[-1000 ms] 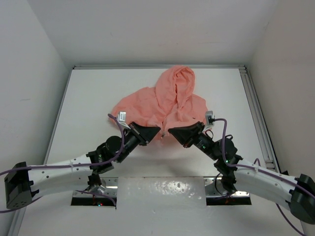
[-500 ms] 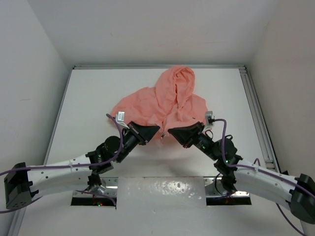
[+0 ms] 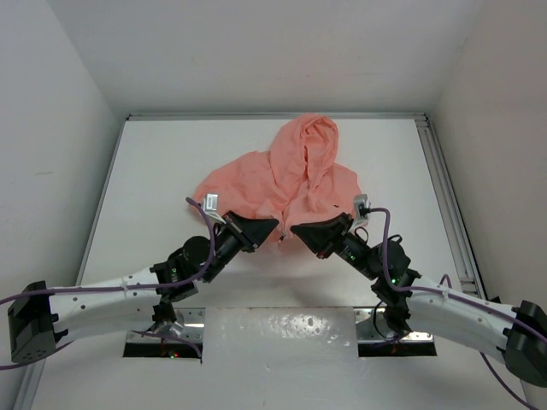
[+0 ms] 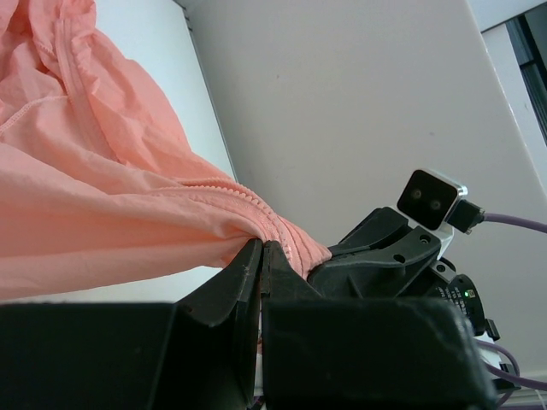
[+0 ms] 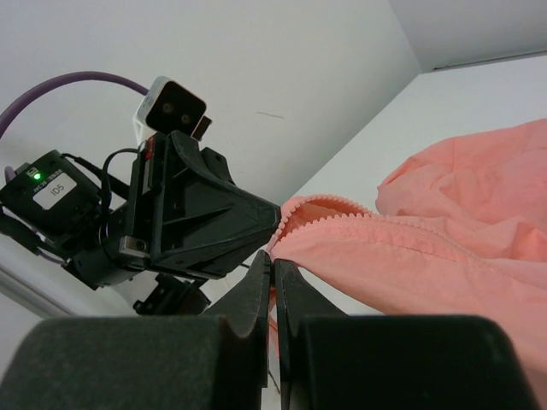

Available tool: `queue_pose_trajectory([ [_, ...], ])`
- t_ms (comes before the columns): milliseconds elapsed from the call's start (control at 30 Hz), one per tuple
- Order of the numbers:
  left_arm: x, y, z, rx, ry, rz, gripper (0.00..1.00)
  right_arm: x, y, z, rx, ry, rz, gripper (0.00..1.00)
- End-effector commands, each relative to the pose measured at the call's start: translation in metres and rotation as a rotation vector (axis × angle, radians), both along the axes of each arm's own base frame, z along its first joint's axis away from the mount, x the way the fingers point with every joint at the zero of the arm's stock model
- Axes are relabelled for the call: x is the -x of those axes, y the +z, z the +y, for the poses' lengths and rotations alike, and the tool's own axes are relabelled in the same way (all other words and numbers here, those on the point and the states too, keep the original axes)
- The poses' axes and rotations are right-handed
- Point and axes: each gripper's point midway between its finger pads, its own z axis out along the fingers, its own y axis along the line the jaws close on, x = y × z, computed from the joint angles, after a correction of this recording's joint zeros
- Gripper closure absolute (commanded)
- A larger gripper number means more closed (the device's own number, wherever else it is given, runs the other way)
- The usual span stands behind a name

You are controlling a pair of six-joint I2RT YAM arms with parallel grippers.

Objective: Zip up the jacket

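Pink and thin, the jacket point(image 3: 282, 175) lies spread on the white counter point(image 3: 162, 162), with its hood point(image 3: 312, 141) at the far end. Down from the hood, at the jacket's near edge, the left end effector point(image 3: 275, 224) is clenched on the cloth, right by a row of zipper teeth point(image 4: 232, 187). It has hardly moved in the last second. In the middle, also down from the hood, the two front edges come close, but the zipper is not joined yet. On the right, just as far down from the hood, the right end effector point(image 3: 293, 227) is pinched tight on the other front edge, which has teeth too. This one has hardly moved either, so the gap between the two is about the same as it was. That likely means the arms are lining up the two zipper ends. The next job looks like fitting one end into the other. The soft cloth may slip or fold while they try.
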Motion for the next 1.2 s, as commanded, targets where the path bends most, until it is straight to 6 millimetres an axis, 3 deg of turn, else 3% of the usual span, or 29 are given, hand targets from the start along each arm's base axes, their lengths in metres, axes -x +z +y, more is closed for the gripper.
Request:
queue_pose_trajectory([
  [0,0.0042,0.0168,-0.0026,0.055,-0.017,-0.032,1.0,-0.001,0.0155,-0.0038,-0.039,-0.025,-0.046,1.0],
  [1167,-0.0045,0.0166,-0.0022,0.027,0.028,-0.045,1.0,-0.0024,0.0188,-0.0057,-0.049,-0.039,-0.05,1.0],
])
